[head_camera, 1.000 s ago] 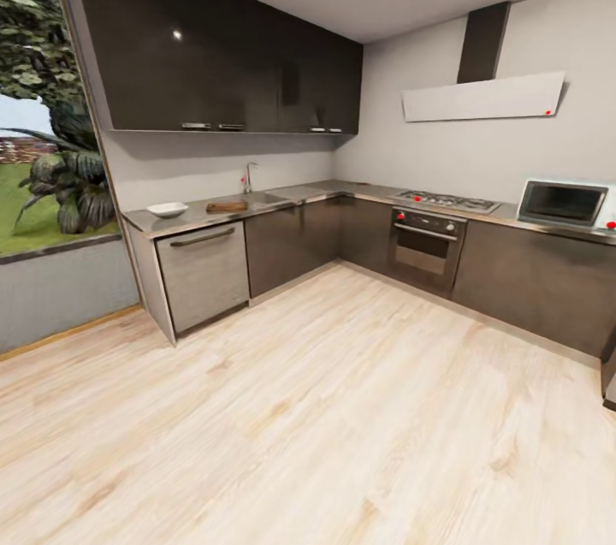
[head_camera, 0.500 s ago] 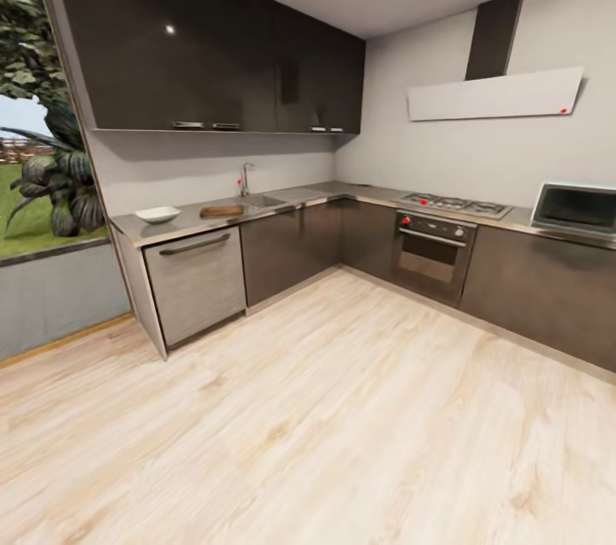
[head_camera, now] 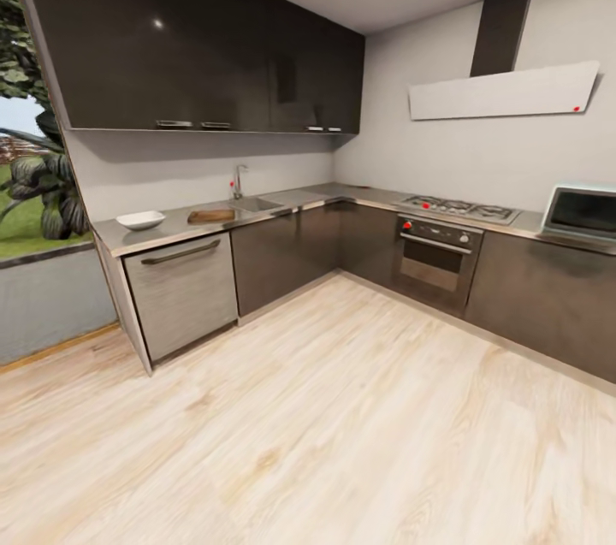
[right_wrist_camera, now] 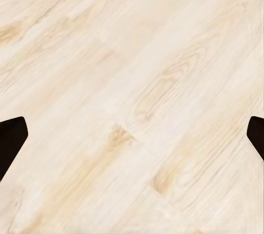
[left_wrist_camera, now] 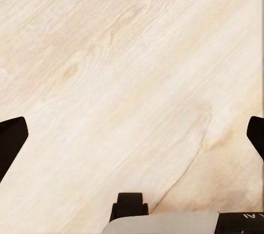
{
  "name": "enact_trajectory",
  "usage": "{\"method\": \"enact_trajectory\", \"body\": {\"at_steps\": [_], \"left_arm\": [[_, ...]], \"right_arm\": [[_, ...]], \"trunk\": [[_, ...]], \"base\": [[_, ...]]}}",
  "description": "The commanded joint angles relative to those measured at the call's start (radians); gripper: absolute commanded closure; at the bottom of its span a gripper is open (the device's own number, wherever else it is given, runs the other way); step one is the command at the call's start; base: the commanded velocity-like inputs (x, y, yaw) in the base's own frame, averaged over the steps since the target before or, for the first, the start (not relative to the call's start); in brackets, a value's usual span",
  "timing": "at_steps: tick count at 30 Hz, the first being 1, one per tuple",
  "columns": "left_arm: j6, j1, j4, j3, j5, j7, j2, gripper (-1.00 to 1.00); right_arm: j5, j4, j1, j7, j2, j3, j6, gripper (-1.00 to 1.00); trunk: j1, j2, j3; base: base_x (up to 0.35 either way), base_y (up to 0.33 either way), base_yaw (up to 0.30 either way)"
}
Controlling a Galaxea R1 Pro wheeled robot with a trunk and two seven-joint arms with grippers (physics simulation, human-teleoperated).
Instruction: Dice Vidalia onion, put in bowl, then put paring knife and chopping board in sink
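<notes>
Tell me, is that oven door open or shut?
Shut: the oven door sits flush with the cabinets, handle level.

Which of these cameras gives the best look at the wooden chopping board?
The head view: the chopping board lies small and far off on the countertop, between the bowl and the sink. Both wrist views look down at pale wood floor between wide-apart fingertips of the left end effector and right end effector.
</notes>
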Motion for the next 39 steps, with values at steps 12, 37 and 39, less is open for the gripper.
{"method": "enact_trajectory", "body": {"at_steps": [12, 37, 39], "left_arm": [[-0.002, 0.000, -0.001, 0.000, 0.000, 0.000, 0.000, -1.00], [-0.002, 0.000, -0.001, 0.000, 0.000, 0.001, 0.000, -1.00], [-0.002, 0.000, -0.001, 0.000, 0.000, 0.001, 0.000, -1.00]], "right_arm": [[-0.001, 0.001, -0.001, 0.000, 0.001, -0.003, -0.003, -1.00], [-0.001, 0.001, -0.001, 0.000, 0.001, -0.002, -0.003, -1.00], [-0.001, 0.001, -0.001, 0.000, 0.001, -0.002, -0.003, -1.00]], "trunk": [[0.001, 0.000, -0.001], [0.001, 0.000, -0.001], [0.001, 0.000, -0.001]], "base": [[0.310, -0.170, 0.000], [0.304, -0.177, 0.000], [0.303, -0.178, 0.000]]}}
